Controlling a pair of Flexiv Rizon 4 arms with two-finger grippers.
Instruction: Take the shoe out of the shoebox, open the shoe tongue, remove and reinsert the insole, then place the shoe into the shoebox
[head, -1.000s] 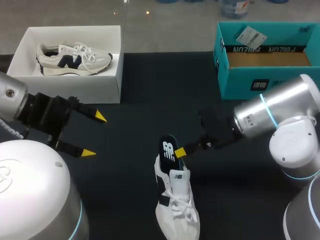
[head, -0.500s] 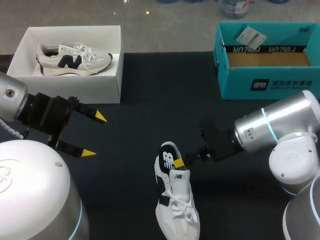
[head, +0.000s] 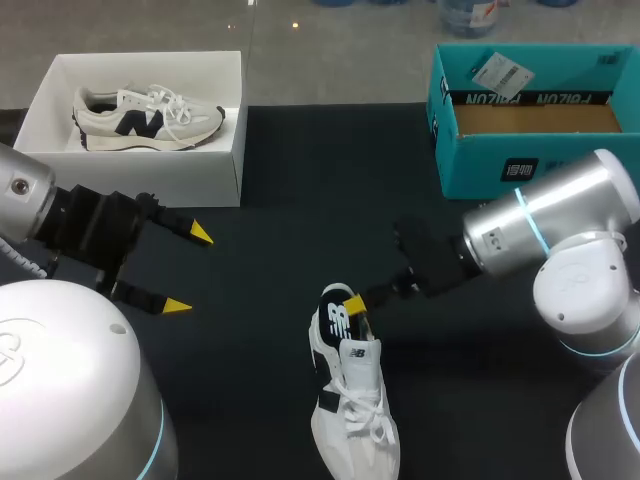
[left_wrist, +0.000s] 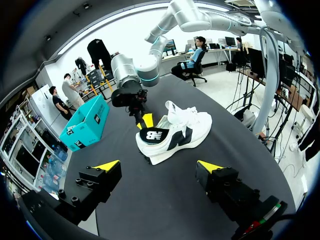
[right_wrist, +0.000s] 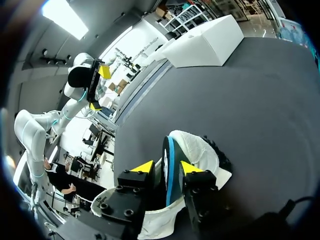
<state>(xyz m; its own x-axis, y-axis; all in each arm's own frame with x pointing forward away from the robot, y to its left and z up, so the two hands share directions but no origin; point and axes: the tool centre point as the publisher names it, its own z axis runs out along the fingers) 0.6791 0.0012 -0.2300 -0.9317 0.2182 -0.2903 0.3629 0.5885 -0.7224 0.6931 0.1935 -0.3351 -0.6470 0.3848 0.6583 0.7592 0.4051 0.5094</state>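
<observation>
Right gripper (right_wrist: 165, 167) jaws pinch the thin, flat dark insole (right_wrist: 168, 147) poking up from the white laced shoe (head: 355, 400). Left gripper (head: 188, 270) jaws are wide open over the matte black table (head: 280, 200).

A logo sits on the dark insole (head: 335, 312) and lettering on the teal shoebox (head: 470, 160) wall, both left unread.

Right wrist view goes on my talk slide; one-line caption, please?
Right gripper holding the insole upright in the heel opening of the white shoe on the black table.
</observation>
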